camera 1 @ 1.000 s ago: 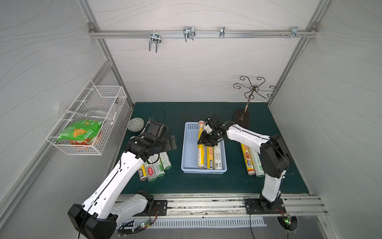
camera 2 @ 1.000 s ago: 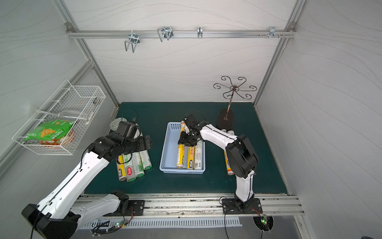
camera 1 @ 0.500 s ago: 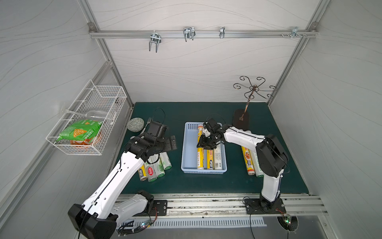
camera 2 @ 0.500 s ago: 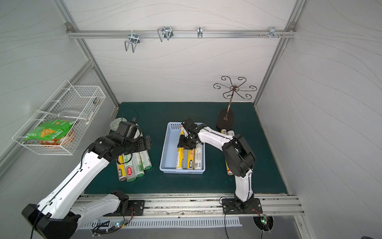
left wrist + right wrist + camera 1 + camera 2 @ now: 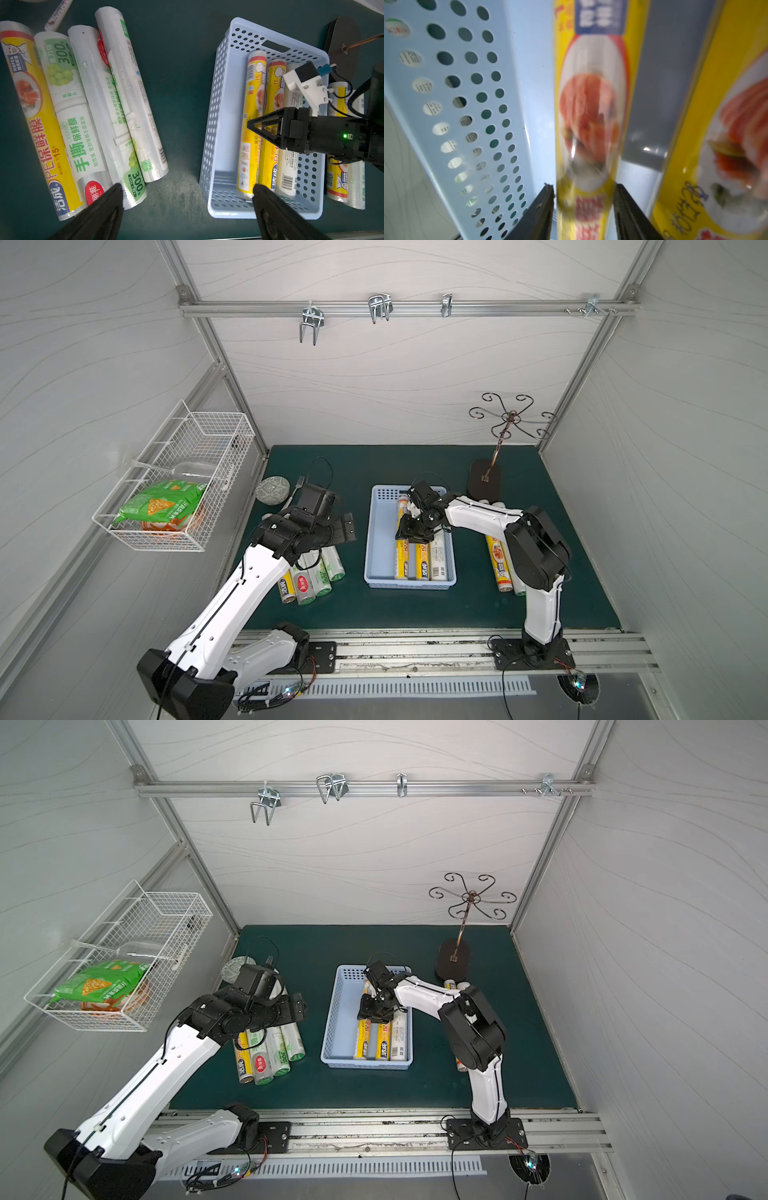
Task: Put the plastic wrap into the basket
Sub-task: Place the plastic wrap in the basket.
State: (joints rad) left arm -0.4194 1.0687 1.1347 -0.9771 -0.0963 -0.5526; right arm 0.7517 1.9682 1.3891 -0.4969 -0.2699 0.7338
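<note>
Dark-green tabletop point(image 5: 374, 472) inside a white-panelled enclosure, seen from above. The light-blue perforated basket point(image 5: 376, 539) stands at centre, its left half bare. Three rolls of plastic wrap lie lengthwise, side by side, in its right half: a yellow roll point(image 5: 401, 566), a second yellow roll point(image 5: 422, 564) and a white roll point(image 5: 441, 564) against the right wall.

The right gripper point(image 5: 409, 536) reaches down into the basket over the first yellow roll. In the right wrist view its two black fingers point(image 5: 544, 203) flank that roll closely, one on each side – whether they press on it or stand just clear cannot be told.

The left gripper point(image 5: 187, 187) hangs above the tabletop with its fingers spread wide and nothing between them, over the strip between the basket and a cluster of rolls point(image 5: 87, 108). This cluster – one yellow, the others white-green or clear – lies packed together on the tabletop left of the basket, partly under the left arm.

Two further rolls point(image 5: 498, 562) lie on the tabletop right of the basket, partly hidden by the right arm
</note>
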